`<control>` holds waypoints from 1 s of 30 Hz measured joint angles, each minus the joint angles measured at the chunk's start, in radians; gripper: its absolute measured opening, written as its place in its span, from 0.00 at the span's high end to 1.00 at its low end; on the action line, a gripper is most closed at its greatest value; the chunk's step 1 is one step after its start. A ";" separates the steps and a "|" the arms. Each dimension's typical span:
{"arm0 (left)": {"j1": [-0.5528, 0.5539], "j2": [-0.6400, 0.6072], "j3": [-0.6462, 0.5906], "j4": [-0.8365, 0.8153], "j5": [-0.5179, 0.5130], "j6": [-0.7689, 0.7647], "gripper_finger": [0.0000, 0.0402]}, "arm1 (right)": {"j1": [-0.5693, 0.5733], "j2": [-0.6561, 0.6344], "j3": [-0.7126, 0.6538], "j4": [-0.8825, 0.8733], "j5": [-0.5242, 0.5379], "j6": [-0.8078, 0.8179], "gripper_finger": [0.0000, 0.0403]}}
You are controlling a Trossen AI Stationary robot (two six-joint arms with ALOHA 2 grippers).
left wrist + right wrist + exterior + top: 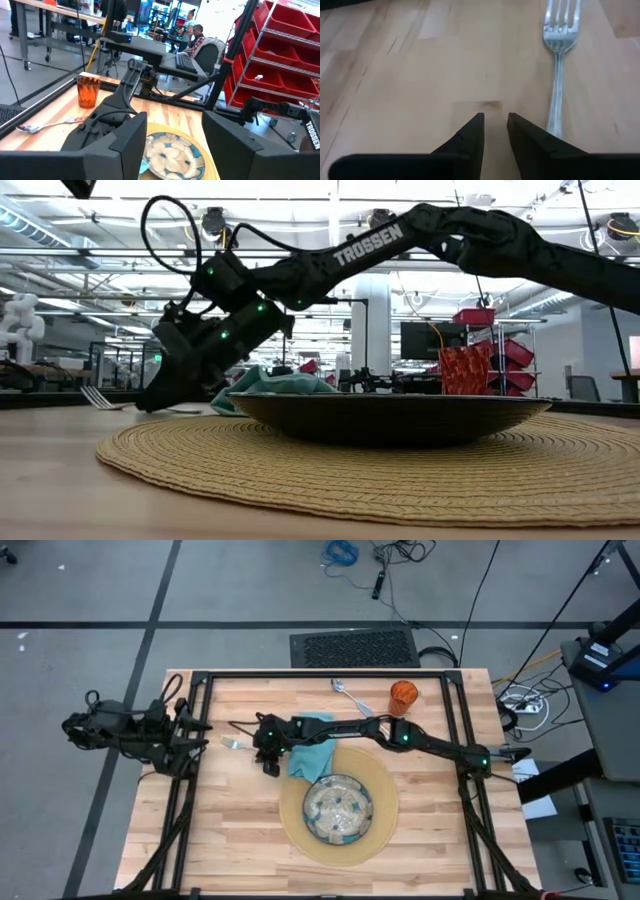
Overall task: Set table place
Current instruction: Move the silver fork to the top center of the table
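Reaching: right gripper [495,125] low over table [230,840], fingers slightly apart, empty
Fork [557,70]: flat, just beside right fingertips
Mat [385,825]: under plate [340,808], napkin [310,752] at edge
Cup [403,693]: far side, near spoon [345,690]
Left gripper [172,145]: table's left edge, partly open, empty

You have the plate [339,810] on the mat [384,823], napkin [311,756] behind it, fork [233,743] farther left.
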 joint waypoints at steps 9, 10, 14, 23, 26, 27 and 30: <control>0.000 0.000 0.000 0.000 0.001 0.013 0.55 | -0.052 0.001 0.002 -0.033 0.066 0.018 0.98; 0.000 0.000 -0.001 0.000 0.001 0.017 0.55 | -0.060 0.002 0.002 -0.029 0.067 0.027 0.98; 0.000 0.000 -0.016 -0.004 0.001 0.002 0.55 | -0.091 0.003 0.001 -0.028 0.055 0.049 0.99; 0.000 0.000 -0.033 -0.054 0.004 -0.034 0.55 | -0.055 0.002 0.010 0.041 -0.223 0.031 0.89; 0.000 0.000 -0.033 -0.053 0.006 -0.034 0.55 | -0.050 -0.007 0.012 0.130 -0.312 0.112 0.80; 0.000 0.000 -0.033 -0.053 0.007 -0.034 0.55 | -0.053 -0.010 0.013 0.152 -0.330 0.137 0.77; 0.000 0.000 -0.033 -0.053 0.014 -0.041 0.55 | -0.058 -0.014 0.013 0.183 -0.331 0.181 0.72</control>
